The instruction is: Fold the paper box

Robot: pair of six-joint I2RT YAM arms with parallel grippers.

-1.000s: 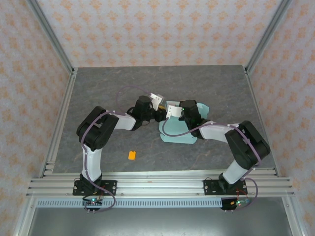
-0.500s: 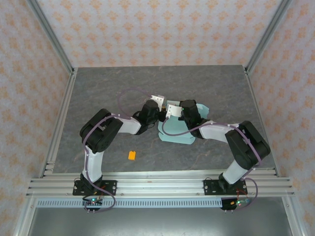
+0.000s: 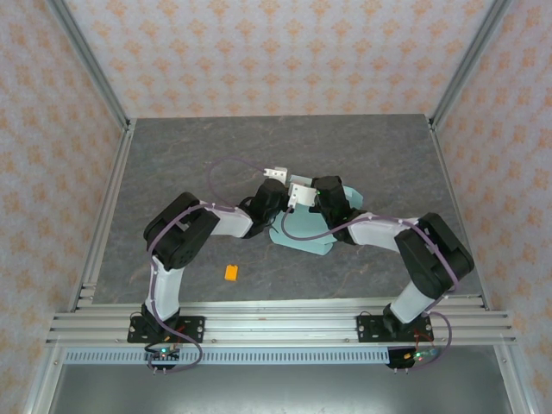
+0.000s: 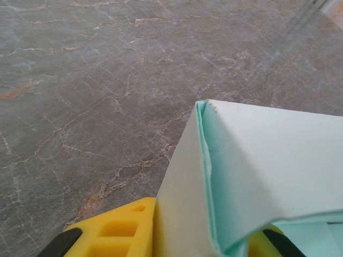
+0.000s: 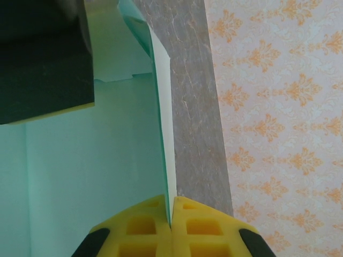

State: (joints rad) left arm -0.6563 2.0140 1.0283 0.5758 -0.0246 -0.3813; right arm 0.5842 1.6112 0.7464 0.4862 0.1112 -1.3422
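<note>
Paper box (image 3: 295, 238) partly covered from above, left jaws and right jaws pinching its edges

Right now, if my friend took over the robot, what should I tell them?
The left hand is shut on a folded flap of the paper box.
The right hand is shut on a thin edge of the same card.
The box lies near the middle of the table, between both hands. A small orange block sits apart, nearer the arm bases.
Done: at least one flap is folded up.
Left: it is not a closed box yet, so more flaps need folding.
</note>
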